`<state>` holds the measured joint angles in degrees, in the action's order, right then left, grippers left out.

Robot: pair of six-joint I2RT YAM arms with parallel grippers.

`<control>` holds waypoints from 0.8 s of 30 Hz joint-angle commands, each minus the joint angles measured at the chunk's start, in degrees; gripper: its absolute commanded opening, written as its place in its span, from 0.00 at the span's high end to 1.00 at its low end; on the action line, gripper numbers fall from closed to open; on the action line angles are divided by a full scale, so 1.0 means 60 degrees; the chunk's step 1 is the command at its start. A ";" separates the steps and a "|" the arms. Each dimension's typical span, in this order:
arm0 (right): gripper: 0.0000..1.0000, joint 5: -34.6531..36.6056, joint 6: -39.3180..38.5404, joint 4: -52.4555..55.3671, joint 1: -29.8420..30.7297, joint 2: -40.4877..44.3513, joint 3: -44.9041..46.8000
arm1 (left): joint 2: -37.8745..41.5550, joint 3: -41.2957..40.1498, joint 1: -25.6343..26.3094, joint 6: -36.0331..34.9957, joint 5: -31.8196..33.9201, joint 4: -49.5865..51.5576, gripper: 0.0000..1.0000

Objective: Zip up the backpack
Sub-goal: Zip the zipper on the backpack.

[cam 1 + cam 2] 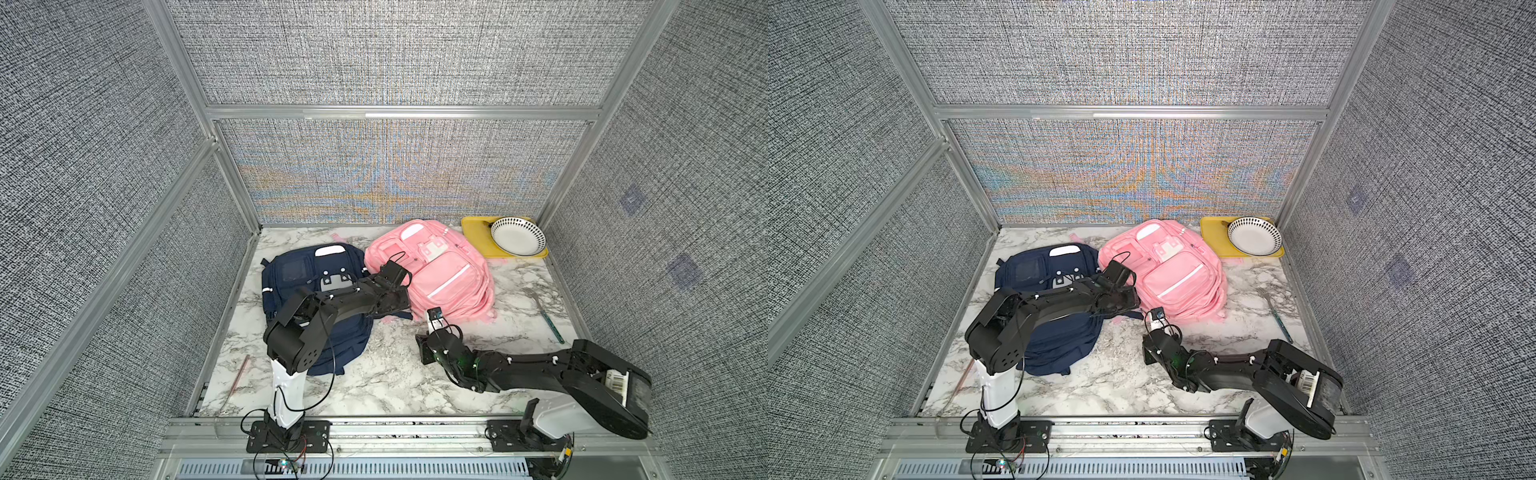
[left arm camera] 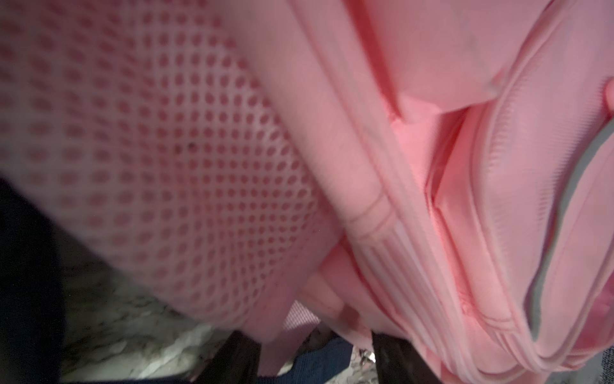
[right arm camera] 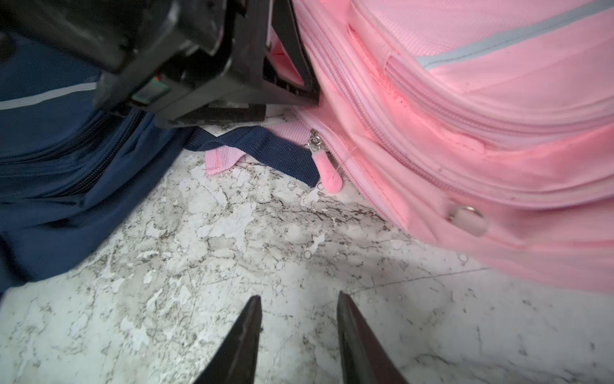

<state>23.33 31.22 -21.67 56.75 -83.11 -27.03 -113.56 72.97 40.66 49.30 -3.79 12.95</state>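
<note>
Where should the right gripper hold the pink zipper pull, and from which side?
Pinch the zipper pull on its pink tab, below the metal ring, coming from the table side: it sticks out from the pink backpack, toward the right gripper.

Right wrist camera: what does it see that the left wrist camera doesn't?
Only the right wrist view shows the pink zipper pull and the open right gripper. Only the left wrist view shows the mesh side pocket. Both show the pink backpack and the marble table.
</note>
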 commanded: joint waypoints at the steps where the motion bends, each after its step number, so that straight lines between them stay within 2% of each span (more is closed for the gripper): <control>1: 0.59 0.0092 -0.0002 -0.0182 0.0021 0.0044 -0.0068 | -0.0341 0.0198 -0.0039 0.0085 0.0285 -0.0384 0.57; 3: 0.59 0.0181 0.0025 -0.0207 0.0026 0.0120 0.0006 | -0.0351 0.0187 -0.0060 0.0097 0.0250 -0.0495 0.73; 5: 0.59 0.0242 0.0045 -0.0253 0.0022 0.0222 0.0127 | -0.0297 0.0181 -0.0067 0.0050 0.0237 -0.0532 0.83; 9: 0.58 0.0256 0.0120 -0.0299 0.0030 0.0329 0.0221 | -0.0123 0.0156 -0.0056 -0.0100 0.0111 -0.0631 0.92; 14: 0.58 0.0278 0.0159 -0.0408 0.0044 0.0384 0.0202 | 0.0487 0.0160 0.0032 -0.0247 -0.0188 -0.0679 1.00; 24: 0.58 0.0563 0.0165 -0.0373 0.0233 0.0480 0.0018 | 0.1070 0.0127 0.0367 -0.0383 -0.0225 -0.0547 1.00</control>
<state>25.30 31.86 -22.92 57.74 -80.42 -26.22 -107.83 73.38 42.39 48.23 -4.62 11.03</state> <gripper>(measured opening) 0.418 0.063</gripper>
